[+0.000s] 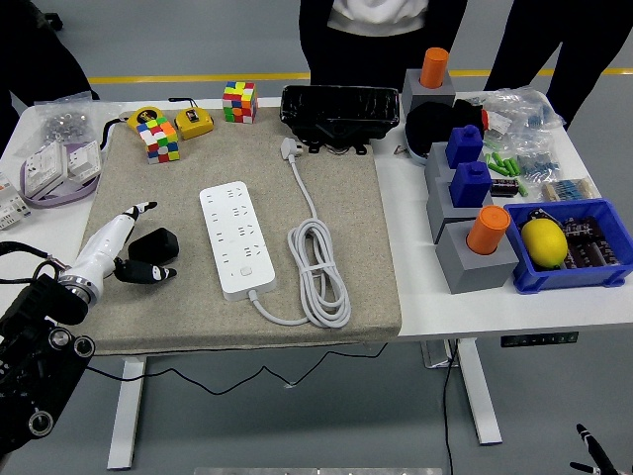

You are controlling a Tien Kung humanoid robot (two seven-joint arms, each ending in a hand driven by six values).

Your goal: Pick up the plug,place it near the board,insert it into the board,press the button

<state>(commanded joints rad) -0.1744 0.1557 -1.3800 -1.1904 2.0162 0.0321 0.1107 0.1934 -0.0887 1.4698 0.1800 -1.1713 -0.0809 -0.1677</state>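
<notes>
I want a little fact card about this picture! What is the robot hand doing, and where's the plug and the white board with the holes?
left hand: open, fingers either side of the black plug, not gripping
black plug: lying on the beige mat, left of the board
power strip: white, flat on the mat, nothing plugged in
power strip cable: coiled to its right
right hand: only fingertips show, bottom right corner
person: standing behind the table

White table (435, 307) on white legs, black control panel under its near edge. Beige felt mat (356, 247) covers its left part. Grey floor (297, 416); yellow line (198, 77) across it beyond the table. Even light.
</notes>
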